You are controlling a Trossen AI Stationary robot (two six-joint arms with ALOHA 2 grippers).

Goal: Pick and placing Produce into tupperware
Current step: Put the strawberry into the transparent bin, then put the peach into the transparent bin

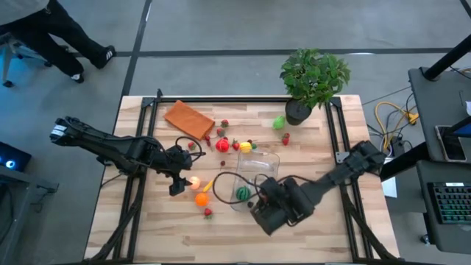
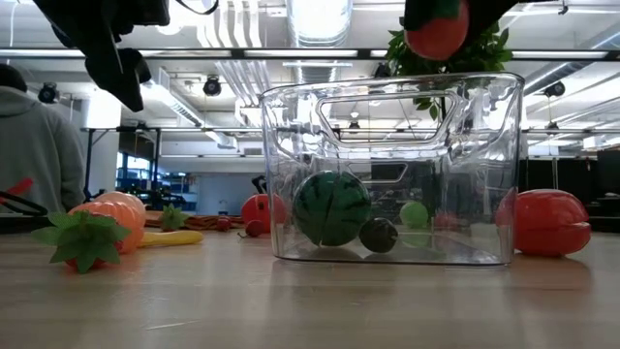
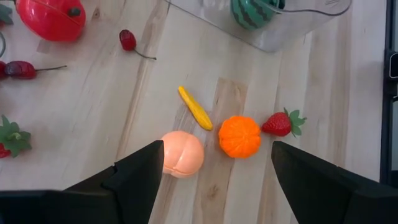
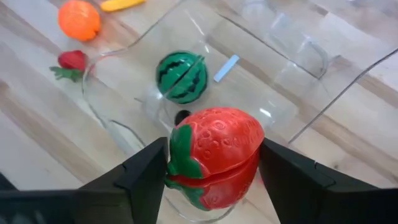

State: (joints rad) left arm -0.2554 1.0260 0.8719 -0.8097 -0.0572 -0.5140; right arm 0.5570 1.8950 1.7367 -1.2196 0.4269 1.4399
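- The right pincer (image 4: 214,168) grips a big strawberry (image 4: 214,155) just above the tub's (image 1: 254,177) near rim.
- The tub stands right of the surface's (image 1: 147,228) middle, with a small watermelon (image 4: 181,76) lying inside.
- The left pincer (image 3: 214,165) hangs wide apart and empty over a peach (image 3: 182,153) and an orange (image 3: 239,135), left of the tub.
- More produce (image 1: 234,143) lies scattered toward the far edge.

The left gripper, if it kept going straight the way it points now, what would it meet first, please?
Probably the pale peach-coloured fruit lying between the open fingers of the left gripper, with the orange just beside it. Depth is unclear, so it might reach bare table first.
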